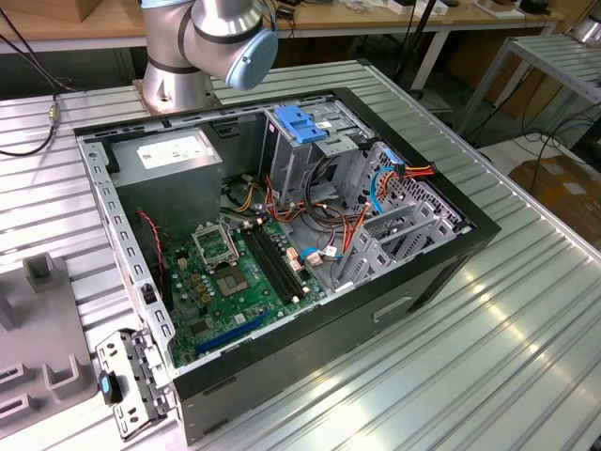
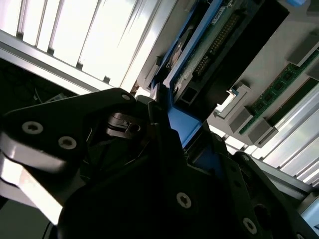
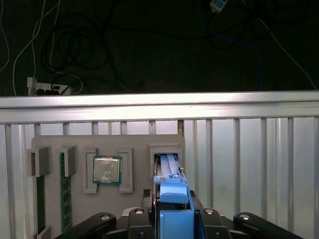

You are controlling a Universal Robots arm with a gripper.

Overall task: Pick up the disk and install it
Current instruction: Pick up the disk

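In the first wrist view the disk [image 3: 172, 191] stands on edge, its blue side rail facing the camera. Its far end reaches the slot of a grey holder tray [image 3: 139, 144]. My gripper [image 3: 172, 214] is shut on the disk, one black finger on each side of it. In the second wrist view the gripper [image 2: 172, 132] clamps the blue rail. The disk's [image 2: 212, 47] dark body and green circuit board run away from the fingers. In the exterior view the open computer case [image 1: 441, 272] lies on the table, with a drive cage and blue bracket [image 1: 300, 127] at its far side.
The holder tray also carries a processor chip [image 3: 106, 169] and a memory stick [image 3: 63, 191]. Beyond the ribbed metal table's edge [image 3: 199, 107] lie dark floor and cables. In the case sit a grey power supply [image 1: 174, 155], the motherboard [image 1: 235, 282] and loose wires [image 1: 376, 178].
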